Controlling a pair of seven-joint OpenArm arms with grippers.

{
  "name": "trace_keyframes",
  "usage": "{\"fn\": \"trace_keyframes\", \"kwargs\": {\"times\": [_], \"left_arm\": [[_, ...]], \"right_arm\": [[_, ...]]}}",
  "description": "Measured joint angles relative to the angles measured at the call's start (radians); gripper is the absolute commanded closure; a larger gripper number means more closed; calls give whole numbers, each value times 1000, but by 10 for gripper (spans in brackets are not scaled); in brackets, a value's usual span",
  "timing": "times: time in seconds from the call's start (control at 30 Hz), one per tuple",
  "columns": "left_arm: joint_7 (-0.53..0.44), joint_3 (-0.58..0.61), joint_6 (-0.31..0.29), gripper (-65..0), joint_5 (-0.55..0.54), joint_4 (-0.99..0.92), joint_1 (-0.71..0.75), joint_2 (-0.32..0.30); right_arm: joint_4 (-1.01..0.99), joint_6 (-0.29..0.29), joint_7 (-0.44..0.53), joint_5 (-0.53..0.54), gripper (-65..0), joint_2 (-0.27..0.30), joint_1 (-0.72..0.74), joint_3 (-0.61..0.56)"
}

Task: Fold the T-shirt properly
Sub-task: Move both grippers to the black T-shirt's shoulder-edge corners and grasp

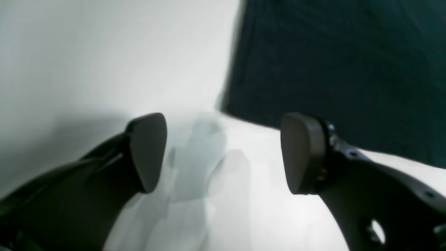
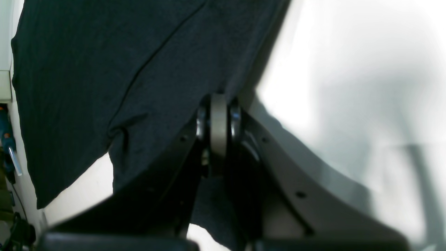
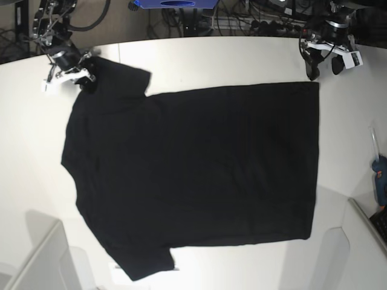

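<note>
T-shirt inspection: you have the black garment spread flat on the white table, plain side up, its length running across the base view. The hem lies toward that view's right, the sleeves toward its left. One sleeve points to the far left corner, the other to the near edge.

Your right gripper sits at the far left sleeve in the base view. In the right wrist view its fingers are pressed together with no gap between them, at the edge of the dark fabric. Cloth lies against the closed tips, and you appear to have the sleeve edge pinched.

Your left gripper stands over bare table just beside the far hem corner. Its two pads are set wide apart, with nothing between them. The shirt edge shows just beyond them in the left wrist view, not touching either pad.

A blue-handled tool lies at the right table edge, well apart from the shirt.
</note>
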Motion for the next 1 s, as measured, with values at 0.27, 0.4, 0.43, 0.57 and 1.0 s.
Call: {"fn": "trace_keyframes", "kwargs": {"times": [0.27, 0.4, 0.43, 0.57, 1.0], "left_arm": [[200, -8, 1, -484, -2, -24, -138, 25], [210, 0, 2, -484, -4, -24, -150, 27], [211, 0, 3, -484, -3, -24, -154, 27], [256, -10, 3, -484, -4, -26, -188, 44], [255, -12, -4, -202, -26, -109, -245, 44]], "right_arm": [[0, 0, -2, 0, 0, 0, 0, 0], [0, 0, -2, 0, 0, 0, 0, -1], [0, 0, -1, 0, 0, 0, 0, -2], [0, 0, 2, 0, 0, 0, -2, -2], [0, 0, 1, 0, 0, 0, -3, -2]]}}
